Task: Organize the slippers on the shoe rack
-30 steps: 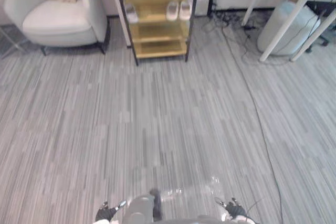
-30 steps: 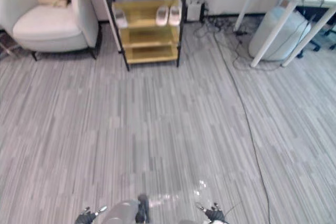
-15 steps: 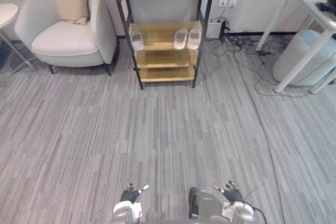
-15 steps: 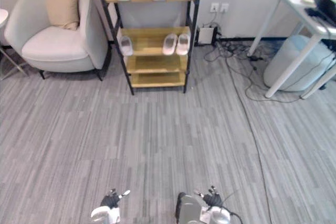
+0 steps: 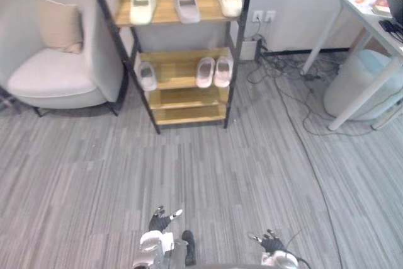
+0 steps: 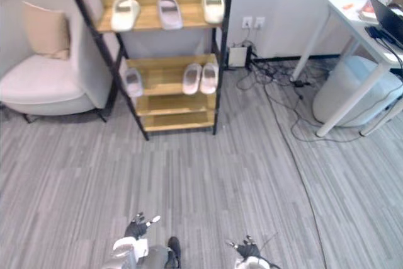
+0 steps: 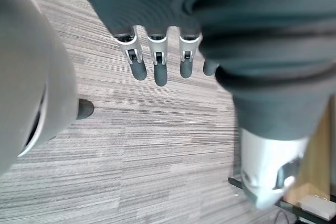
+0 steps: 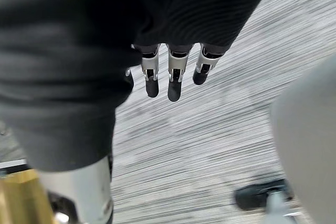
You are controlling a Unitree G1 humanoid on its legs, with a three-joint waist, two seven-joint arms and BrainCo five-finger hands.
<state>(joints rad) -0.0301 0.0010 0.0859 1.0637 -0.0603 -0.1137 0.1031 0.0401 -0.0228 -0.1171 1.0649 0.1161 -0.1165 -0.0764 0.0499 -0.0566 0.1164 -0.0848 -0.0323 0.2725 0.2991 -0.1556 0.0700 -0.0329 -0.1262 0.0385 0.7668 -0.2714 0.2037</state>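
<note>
- Left eye view: the black-framed shoe rack with wooden shelves [image 5: 177, 66] stands by the far wall, its top cut off by the picture's edge; three pale slippers [image 5: 186, 5] lie in a row on the upper shelf; on the middle shelf a lone white slipper [image 5: 147, 75] sits at the left end and a white pair [image 5: 205, 72] side by side at the right; a pale grey armchair [image 5: 50, 77] with a beige cushion [image 5: 58, 23] stands left of the rack, partly cut off; a white table [image 5: 362, 14] is cut off at the right.
- Right eye view: the left hand [image 6: 137, 226] and the right hand [image 6: 245, 246] show low down over the grey striped carpet [image 6: 208, 168], well apart from the rack; they are too small here to read.
- Left wrist view: the left hand's fingers [image 7: 160, 72] hang straight and loose above the carpet, holding nothing.
- Right wrist view: the right hand's fingers [image 8: 173, 85] hang straight and empty too; a wooden corner [image 8: 13, 198] is cut off, and I cannot tell what it belongs to.
</note>
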